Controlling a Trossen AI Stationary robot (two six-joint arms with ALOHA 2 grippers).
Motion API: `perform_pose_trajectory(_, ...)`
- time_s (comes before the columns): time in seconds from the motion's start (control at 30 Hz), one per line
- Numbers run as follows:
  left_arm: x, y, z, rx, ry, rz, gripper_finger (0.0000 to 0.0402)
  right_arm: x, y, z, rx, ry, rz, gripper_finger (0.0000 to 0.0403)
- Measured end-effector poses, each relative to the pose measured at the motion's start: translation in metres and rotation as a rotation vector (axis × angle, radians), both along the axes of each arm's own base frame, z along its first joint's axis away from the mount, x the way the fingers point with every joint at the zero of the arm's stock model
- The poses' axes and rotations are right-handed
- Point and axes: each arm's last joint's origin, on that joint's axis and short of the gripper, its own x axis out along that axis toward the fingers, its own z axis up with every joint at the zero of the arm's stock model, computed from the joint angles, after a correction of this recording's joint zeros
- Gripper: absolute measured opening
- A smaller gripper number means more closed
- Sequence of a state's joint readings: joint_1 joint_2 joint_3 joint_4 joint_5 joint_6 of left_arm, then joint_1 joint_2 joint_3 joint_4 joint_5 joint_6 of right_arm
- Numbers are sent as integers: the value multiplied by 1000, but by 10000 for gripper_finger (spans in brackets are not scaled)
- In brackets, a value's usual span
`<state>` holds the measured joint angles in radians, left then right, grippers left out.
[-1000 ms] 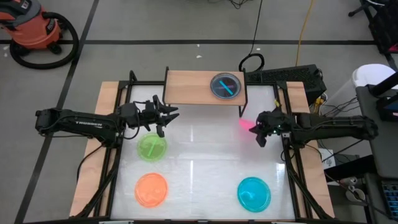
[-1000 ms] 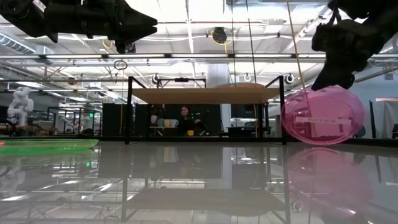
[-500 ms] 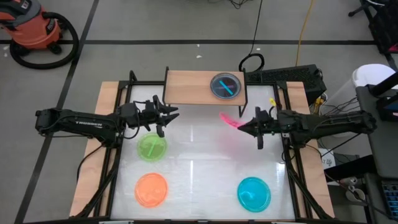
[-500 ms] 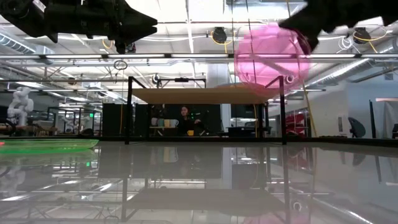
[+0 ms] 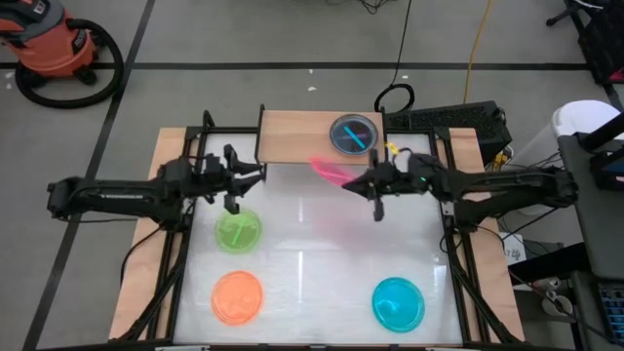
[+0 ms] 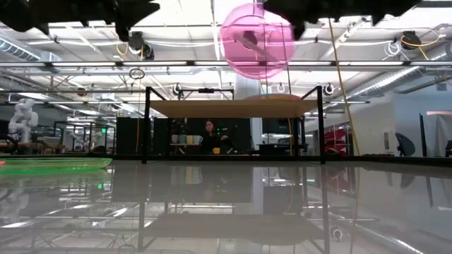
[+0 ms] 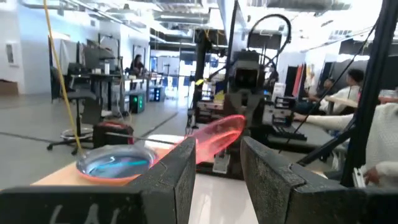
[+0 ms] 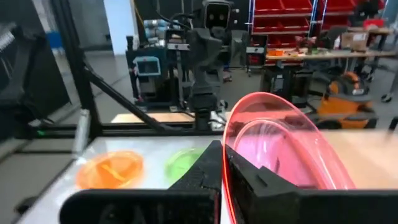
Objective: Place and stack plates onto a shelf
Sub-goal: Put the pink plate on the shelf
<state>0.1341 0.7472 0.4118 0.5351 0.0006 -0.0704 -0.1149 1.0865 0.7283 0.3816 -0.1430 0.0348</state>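
Observation:
My right gripper point(image 5: 369, 184) is shut on a pink plate point(image 5: 330, 173), high above the table just in front of the shelf point(image 5: 302, 137). The plate also shows in the low view point(image 6: 256, 41) and the right wrist view point(image 8: 280, 149). A stack of plates with a clear dark grey one on top point(image 5: 352, 135) rests on the shelf's right half. My left gripper point(image 5: 250, 179) is open and empty, above and just beyond a green plate point(image 5: 238, 230) that lies flat on the table. An orange plate point(image 5: 237, 296) and a blue plate point(image 5: 398, 302) lie near the front edge. My right gripper pinches the pink plate's rim point(image 8: 227, 140) between its two fingers. The fingers come level from the table's right side. The plate stands steeply tilted, nearly on edge, reaching out past the fingertips toward the table's left, lifted clear of table and shelf.
The shelf's left half point(image 5: 288, 137) is bare wood. The white table's middle point(image 5: 312, 253) has free room between the plates. Black frame posts stand at the shelf's corners point(image 6: 146, 123). People and equipment show in the room beyond.
My right gripper has risen and gone toward the table's left and far edge, toward the shelf, carrying the pink plate. The plate was low by the right side and now is high above shelf level. My left gripper has drawn back slightly toward the table's left edge.

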Motion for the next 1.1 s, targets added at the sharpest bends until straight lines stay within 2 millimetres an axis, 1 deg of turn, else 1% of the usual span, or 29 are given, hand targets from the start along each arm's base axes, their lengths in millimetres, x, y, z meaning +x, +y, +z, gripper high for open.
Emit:
perform_pose_trajectory(0.07, -4, -1, 0, 8, 14, 2, 131, 15, -8, 7, -59, 0, 1, 0)
perform_pose_trajectory(0.17, -5, -1, -2, 30, 44, 7, 131, 38, -21, 15, -170, 1, -7, 0)
perform_pose_trajectory(0.3, -4, 0, -3, 55, 57, 12, 131, 69, -43, 19, -287, 43, -47, 0)
perform_pose_trajectory(0.4, -3, 0, -3, 58, 57, 13, 131, 91, -64, 13, -340, 82, -81, 0)
perform_pose_trajectory(0.57, -3, 0, -4, 42, 64, 9, 131, 120, -93, -8, -359, 161, -115, 0)
perform_pose_trajectory(0.7, -3, 0, -5, 31, 77, 8, 131, 133, -103, -33, -384, 231, -108, 0)
perform_pose_trajectory(0.8, -3, 0, -5, 31, 75, 8, 131, 138, -108, -44, -397, 238, -111, 0)
perform_pose_trajectory(0.97, -3, 0, -5, 24, 74, 7, 131, 142, -117, -57, -386, 249, -129, 0)
perform_pose_trajectory(1.1, -3, 0, -5, 2, 72, 4, 131, 143, -119, -62, -332, 259, -140, 0)
